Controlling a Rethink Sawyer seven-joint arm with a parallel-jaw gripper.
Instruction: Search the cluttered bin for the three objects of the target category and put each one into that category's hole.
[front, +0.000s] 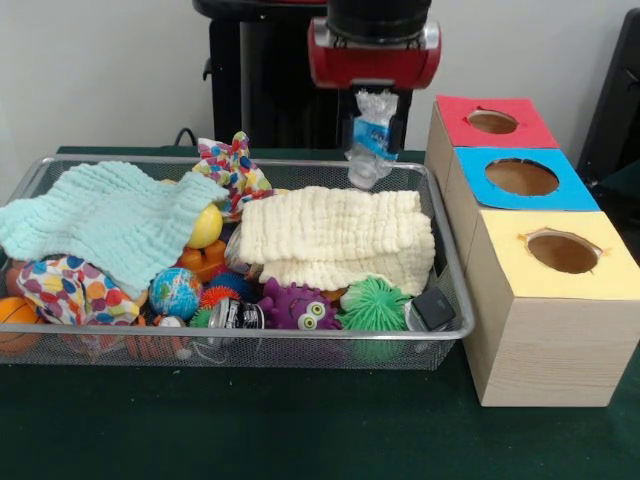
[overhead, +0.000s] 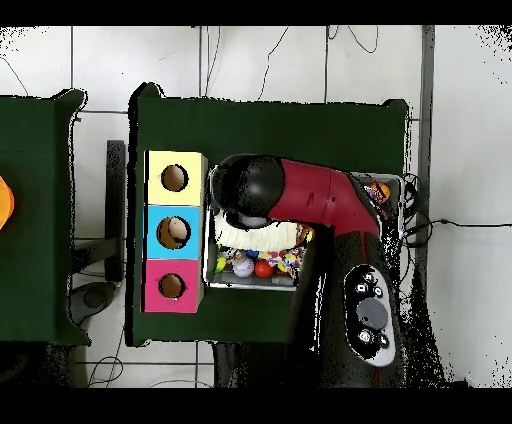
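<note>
My gripper (front: 374, 135) hangs over the far right end of the wire bin (front: 455, 262), shut on a crumpled clear plastic bottle (front: 371, 150) with a blue label. The bottle is held clear of the bin's contents, a little left of the wooden boxes. These carry a red-topped hole (front: 492, 121), a blue-topped hole (front: 521, 177) and a yellow-topped hole (front: 563, 252). In the overhead view the arm's black head (overhead: 246, 186) hides gripper and bottle, close beside the yellow box (overhead: 175, 160). Something pale shows inside the blue box's hole (overhead: 174, 232).
The bin holds a cream cloth (front: 340, 238), a mint cloth (front: 100, 220), a spotted fabric star (front: 232, 168), a globe ball (front: 175, 291), a purple monster toy (front: 298, 307), a green spiky ball (front: 374, 305) and an orange ball (front: 18, 318).
</note>
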